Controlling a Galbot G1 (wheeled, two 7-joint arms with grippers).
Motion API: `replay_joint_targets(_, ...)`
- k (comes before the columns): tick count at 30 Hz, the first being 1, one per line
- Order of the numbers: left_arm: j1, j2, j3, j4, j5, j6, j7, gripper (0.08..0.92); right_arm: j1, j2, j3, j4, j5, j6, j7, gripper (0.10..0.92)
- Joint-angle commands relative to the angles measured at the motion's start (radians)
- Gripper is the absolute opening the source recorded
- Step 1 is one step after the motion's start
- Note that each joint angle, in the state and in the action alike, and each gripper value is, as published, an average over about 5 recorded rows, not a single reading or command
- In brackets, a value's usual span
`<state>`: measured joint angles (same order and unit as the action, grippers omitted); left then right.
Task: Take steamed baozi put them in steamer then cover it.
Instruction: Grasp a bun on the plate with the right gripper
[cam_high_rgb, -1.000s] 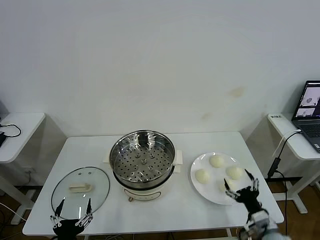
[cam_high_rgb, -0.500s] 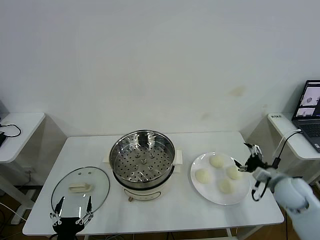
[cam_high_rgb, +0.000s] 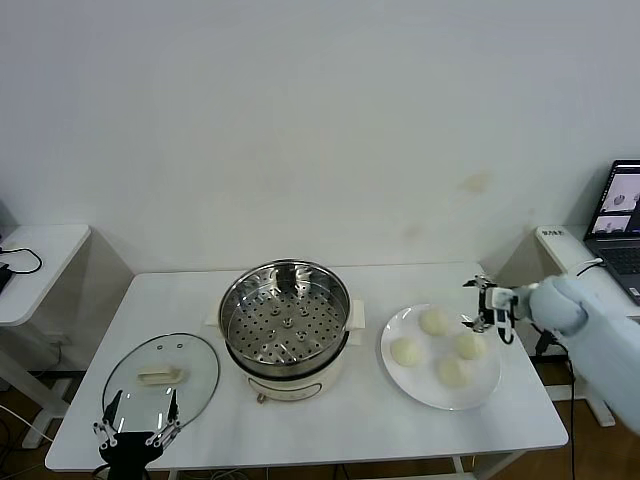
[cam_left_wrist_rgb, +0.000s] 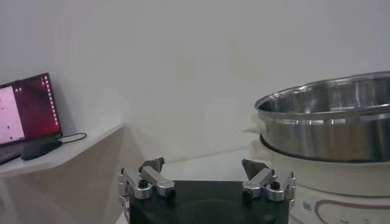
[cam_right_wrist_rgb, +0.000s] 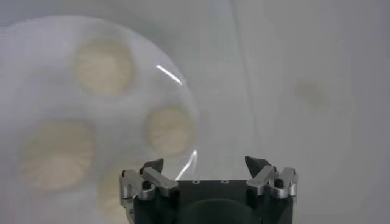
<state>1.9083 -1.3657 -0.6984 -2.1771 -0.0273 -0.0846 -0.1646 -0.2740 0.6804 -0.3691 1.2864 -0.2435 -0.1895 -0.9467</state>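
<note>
Since 1 s ago the right gripper (cam_high_rgb: 485, 304) has swung up from the lower right of the head view to the right-centre, and now hangs just over the far right rim of the white plate (cam_high_rgb: 410, 385). Fingers are spread, holding nothing; right wrist view shows the jaws apart w/ the plate below. Left gripper (cam_high_rgb: 135, 432) sits at the bottom left of the head view, by the near edge of the table (cam_high_rgb: 180, 290), at about the same height as before; fingers spread too, nothing in them.

Progress: basically nothing done yet. All four steamed baozi (cam_high_rgb: 434, 322) are on the plate, right of centre in the head view, none touching the gripper as far as I can tell. Steamer (cam_high_rgb: 285, 318) stands mid-frame, uncovered, perforated tray bare, no buns inside. Cover (cam_high_rgb: 161, 376) lies flat on the table at lower left, just beyond the left gripper, handle up.

Left to do: grab each of the 4 buns, move them across into the steamer, then lift the cover & set it on top. Judging by position, the right arm is lining up for the 1st pick, prob. the bun nearest it.
</note>
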Motion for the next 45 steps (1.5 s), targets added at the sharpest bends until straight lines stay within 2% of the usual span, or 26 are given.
replay_joint_targets(1,-0.001,0.001,-0.006,0.0,0.003,0.001,0.0,0.823,0.224,0.075,-0.219,-0.17,0.012,0.018,-0.159,0.823)
replay_joint_targets(25,-0.007,-0.001,-0.044,0.001,-0.006,-0.005,-0.004,0.823,0.17,0.266,-0.196,-0.353,-0.073,0.003,-0.073,0.813)
replay_joint_targets(45,-0.007,-0.001,-0.048,-0.01,-0.011,-0.009,-0.007,0.823,0.156,0.287,-0.191,-0.368,-0.123,-0.004,-0.058,0.588)
